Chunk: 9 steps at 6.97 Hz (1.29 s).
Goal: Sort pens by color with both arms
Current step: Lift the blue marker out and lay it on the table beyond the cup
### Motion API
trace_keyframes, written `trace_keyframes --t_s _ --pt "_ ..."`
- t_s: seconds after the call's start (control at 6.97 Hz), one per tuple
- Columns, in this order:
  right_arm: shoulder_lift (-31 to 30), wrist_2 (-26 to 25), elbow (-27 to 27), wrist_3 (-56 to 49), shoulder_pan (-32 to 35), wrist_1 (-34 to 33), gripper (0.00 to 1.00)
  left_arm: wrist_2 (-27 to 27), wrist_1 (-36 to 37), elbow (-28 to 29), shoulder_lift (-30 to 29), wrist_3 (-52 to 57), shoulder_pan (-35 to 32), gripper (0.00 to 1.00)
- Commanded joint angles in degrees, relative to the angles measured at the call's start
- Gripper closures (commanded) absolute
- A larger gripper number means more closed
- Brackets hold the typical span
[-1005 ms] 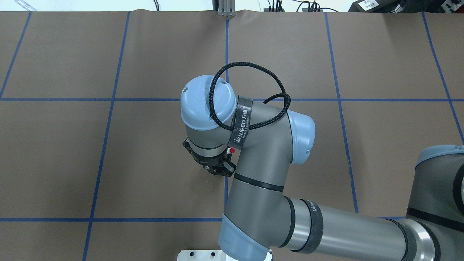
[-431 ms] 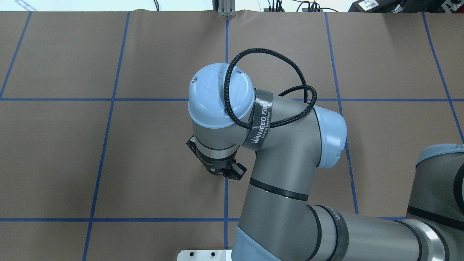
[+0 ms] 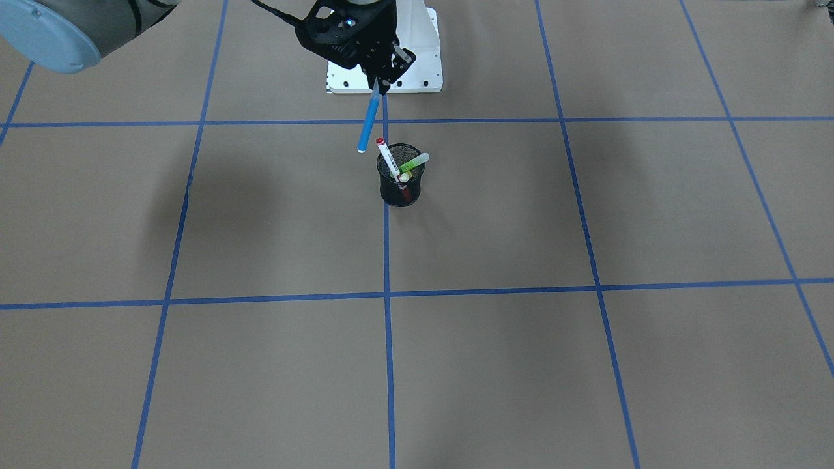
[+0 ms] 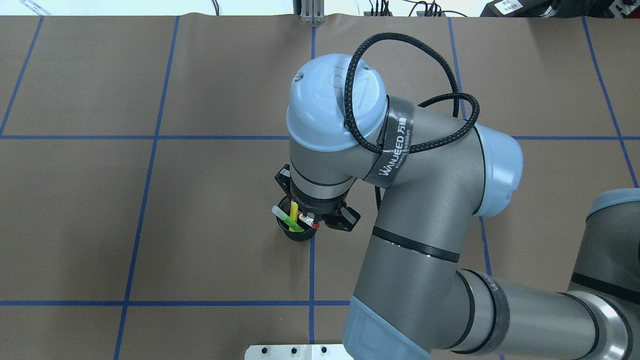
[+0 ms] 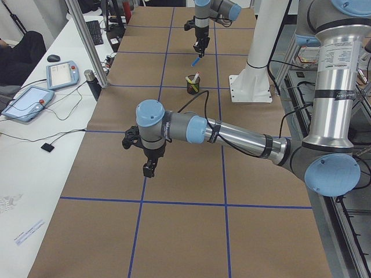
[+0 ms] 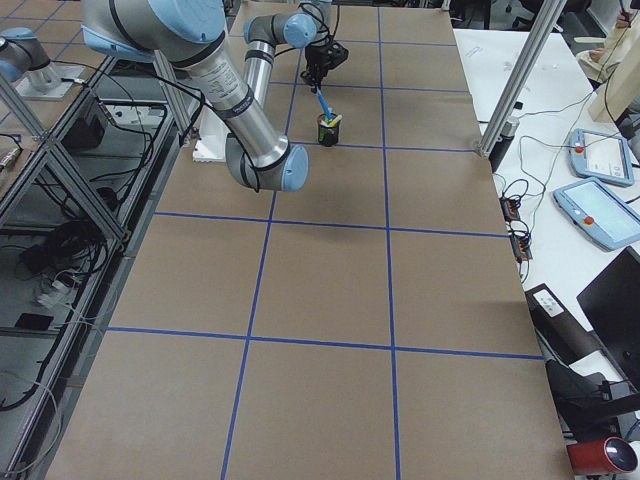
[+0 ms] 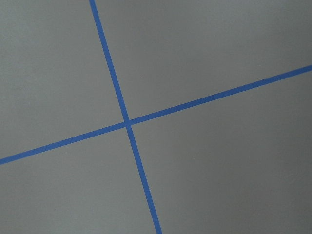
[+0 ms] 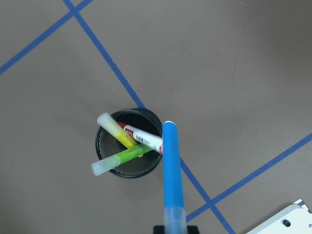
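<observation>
My right gripper (image 3: 377,83) pinches the top of the blue pen (image 3: 368,124) between pressed-in fingers, high over the table. In the front-facing view the pen hangs tilted toward 7 o'clock. Its lower end is in the air at the 10 o'clock side of the black mesh cup (image 3: 401,190), outside the mouth and above the rim. My right wrist camera looks down the barrel: the pen's tip sits just at the cup's 2 o'clock edge.

Three pens stand in the cup. In the front-facing view the white pen with red cap (image 3: 388,158) leans toward 11 o'clock, cap uppermost. The light green pen (image 3: 415,161) leans toward 2 o'clock. The yellow pen (image 8: 116,132) crosses beneath them and, in the wrist view, points to 10 o'clock.

The cup stands on a blue tape line of the brown table cover (image 3: 586,215), at 6 o'clock from my white base plate (image 3: 427,65).

My left gripper (image 5: 149,168) hangs pointing down above the cover, well apart from the cup. Whether its fingers are spread or pressed together I cannot tell. Its wrist camera shows only a crossing of blue tape lines (image 7: 128,123).
</observation>
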Motion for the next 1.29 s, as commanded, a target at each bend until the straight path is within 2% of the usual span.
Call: trace_keyframes --t_s 0.0,0.29,0.43,0.57,0.72,1.0,1.15 --pt "-2.1 -1.9 1.5 -7.5 3.8 0.1 0.78 -0.3 -0.8 0.0 -1.7 -4.8 2.1 0.01" --pt "-4.2 -9.0 1.2 -17.2 4.0 0.7 0.78 -1.5 -0.6 -0.2 -3.9 -8.6 3.3 0.01" --pt "-6.2 -12.6 0.1 -22.3 4.7 3.6 0.78 -4.7 -0.3 -0.2 -5.7 -11.1 3.5 0.01" --pt "-9.4 -14.8 -2.9 -26.0 6.3 12.8 0.78 -5.5 -0.2 -1.7 -6.0 -14.2 5.0 0.01" --pt "-10.6 -14.6 -7.6 -27.3 8.0 20.1 0.78 -5.5 -0.2 -3.8 -6.8 -19.7 7.4 0.01" --pt "-10.1 -15.0 -15.8 -29.3 8.3 28.8 0.78 -5.5 -0.2 -6.3 -10.4 -31.0 12.8 0.01" --pt "-8.3 -15.0 -21.7 -29.1 8.3 34.2 0.77 -5.4 -0.2 -6.5 -12.5 -35.2 15.1 0.01"
